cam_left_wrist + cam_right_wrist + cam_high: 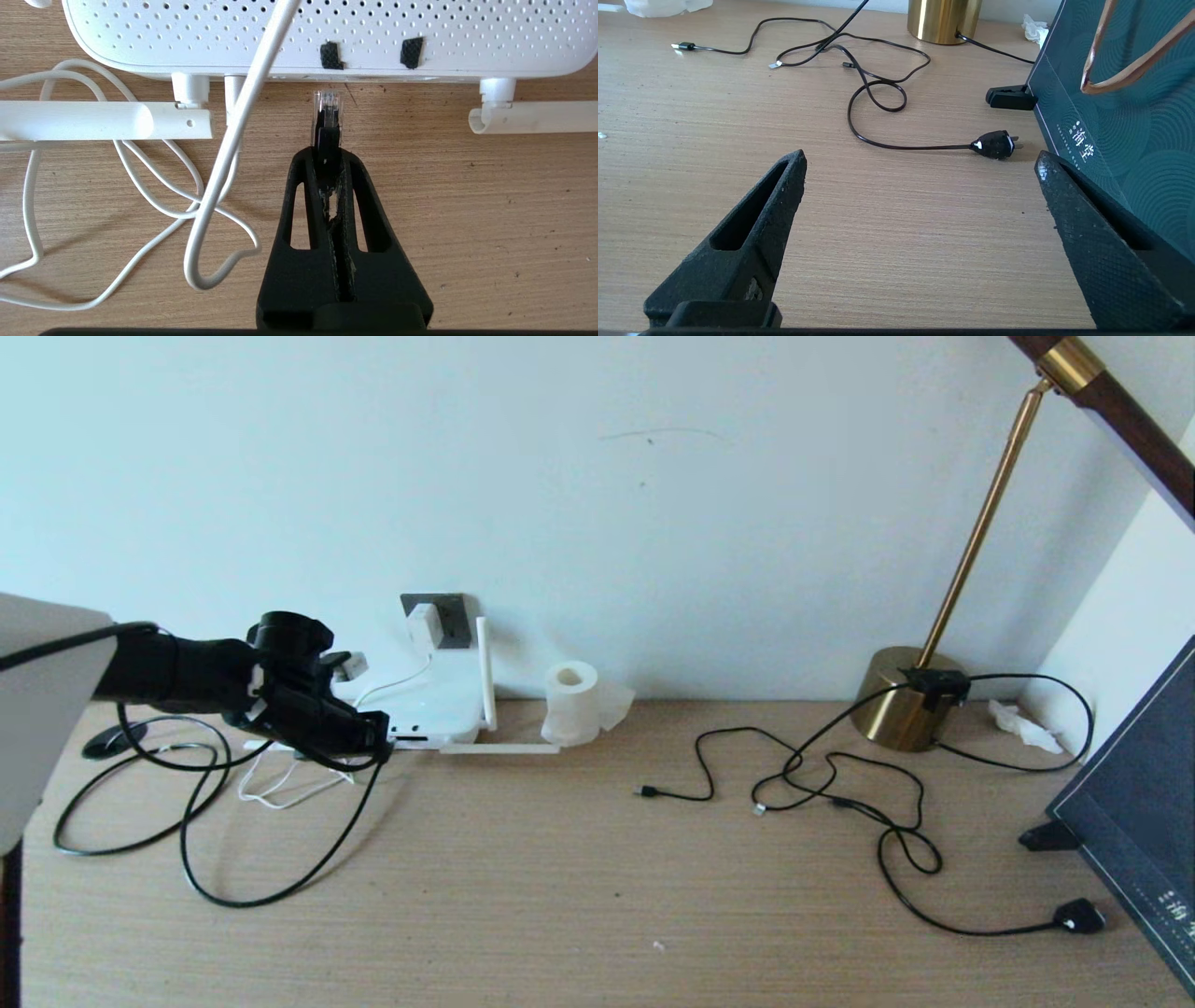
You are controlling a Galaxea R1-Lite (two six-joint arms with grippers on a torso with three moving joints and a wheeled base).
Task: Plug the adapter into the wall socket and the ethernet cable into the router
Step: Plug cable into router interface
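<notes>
Head view: the long wooden desk (579, 887) runs along a pale wall, and the largest object standing on it is the brass lamp with a round base (904, 707) and slanted stem at the far right, beside a dark teal printed board (1134, 812). Left of centre stands the flat white plastic router (446, 705) with slim stick antennas, one upright and one lying flat in front of it. Above it on the wall sits the dark grey square wall socket (449, 619), with the small white rectangular adapter (423, 627) already plugged into it, its thin white cord (280, 789) trailing down to the desk. A white toilet-paper roll (571, 702) stands just to the right of the router. The left gripper (327, 154) hovers low at the router's front edge, jaws clamped on the plug of the long thin black ethernet cable (271, 887); the clear plug tip (328, 105) points at the router and sits just short of it (apart, not inserted). The right gripper (920, 168) hangs over bare desk with jaws spread wide, holding nothing, near a black lamp-cord plug (994, 144).
</notes>
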